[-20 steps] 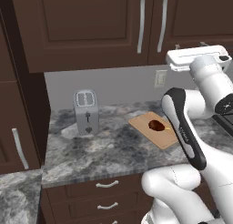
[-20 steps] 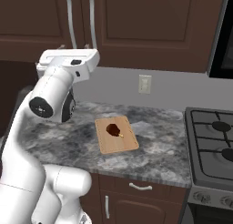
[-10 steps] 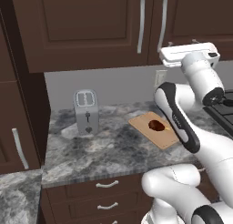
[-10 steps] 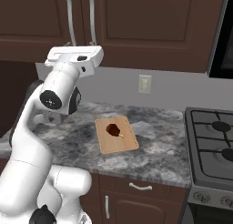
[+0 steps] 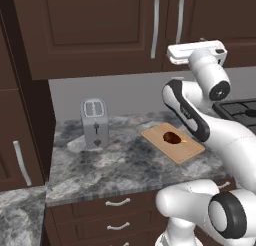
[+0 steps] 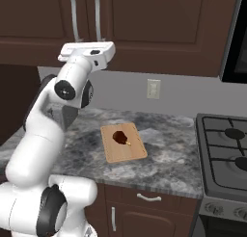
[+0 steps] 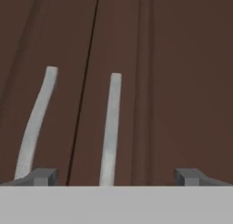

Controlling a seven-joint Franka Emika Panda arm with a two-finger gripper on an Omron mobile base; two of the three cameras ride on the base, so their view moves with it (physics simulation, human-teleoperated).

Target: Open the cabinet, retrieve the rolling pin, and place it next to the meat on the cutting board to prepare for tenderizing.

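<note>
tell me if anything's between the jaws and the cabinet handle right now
Nothing visible stands in the way. In the hand view the open gripper faces the closed cabinet, and the right door's silver handle rises straight ahead between the two fingertips, with only bare door behind it.

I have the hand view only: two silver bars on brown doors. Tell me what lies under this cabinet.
Observer: On the counter below lies the cutting board, with the meat on it.
Operator: Report whether the cabinet is open.
Observer: Both doors of the cabinet sit shut; the rolling pin is not on view.
Operator: Give me the hand's height against the handles.
Observer: The gripper, its jaws wide apart, is level with the lower ends of the handles.
Operator: Name anything else on the counter.
Observer: A silver toaster stands left of the board, and a stove adjoins the counter on the right.
</note>
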